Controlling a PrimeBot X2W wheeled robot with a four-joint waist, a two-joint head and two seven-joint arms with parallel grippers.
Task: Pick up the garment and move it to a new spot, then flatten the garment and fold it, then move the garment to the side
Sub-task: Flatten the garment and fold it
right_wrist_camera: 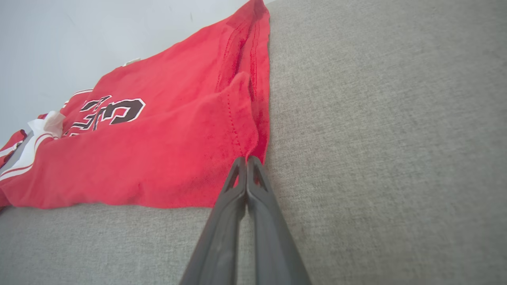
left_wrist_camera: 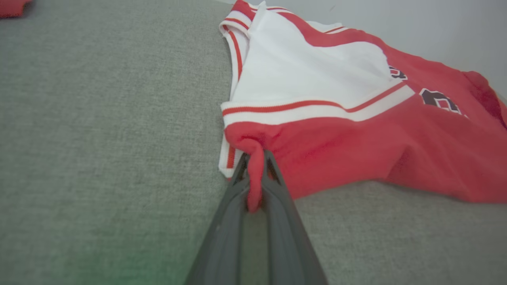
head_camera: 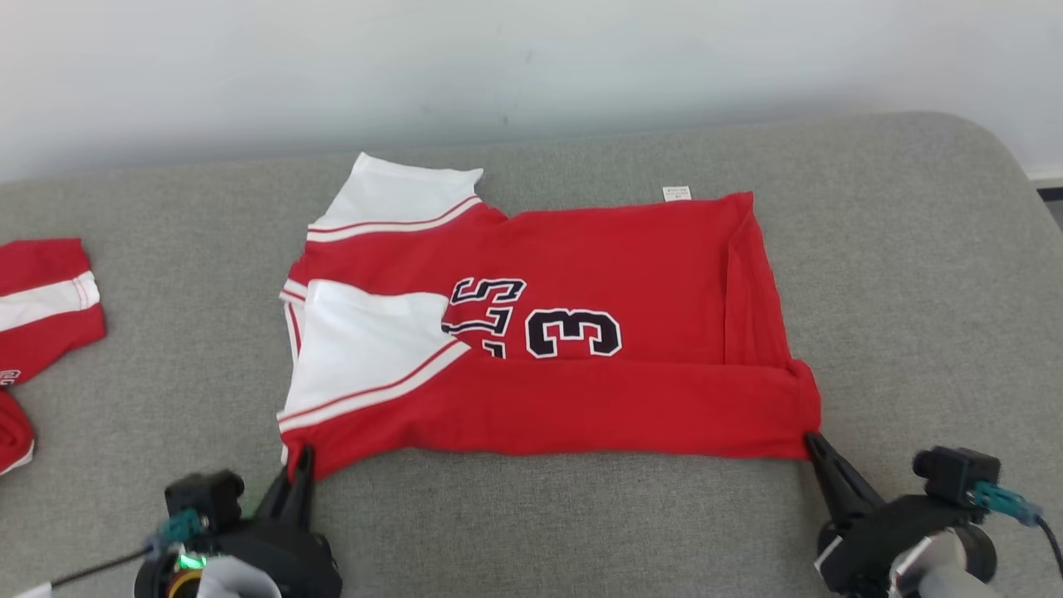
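The left gripper [head_camera: 301, 467] is closed on the near left corner of a red jersey [head_camera: 581, 274]. In the left wrist view its two dark fingers [left_wrist_camera: 277, 186] clamp a bunched tuck of red cloth that hangs down between them. The right gripper [head_camera: 812, 442] is squeezed fully together at the jersey's near right corner. In the right wrist view its fingertips [right_wrist_camera: 253, 166] meet exactly where the stitched hem comes to a point, nipping the cloth's very edge.

The jersey lies spread flat in the middle of a grey fabric cushion [head_camera: 913, 274], collar end towards the robot's left. Its near long edge is turned over into a red band. It has white sleeves trimmed with red stripes, and a dark number 3 [head_camera: 573, 332] outlined in white. A small white label [head_camera: 677, 193] pokes out at the far edge. A second red and white garment [head_camera: 41, 299] lies well apart at the cushion's left edge. A pale wall [head_camera: 531, 58] stands behind.
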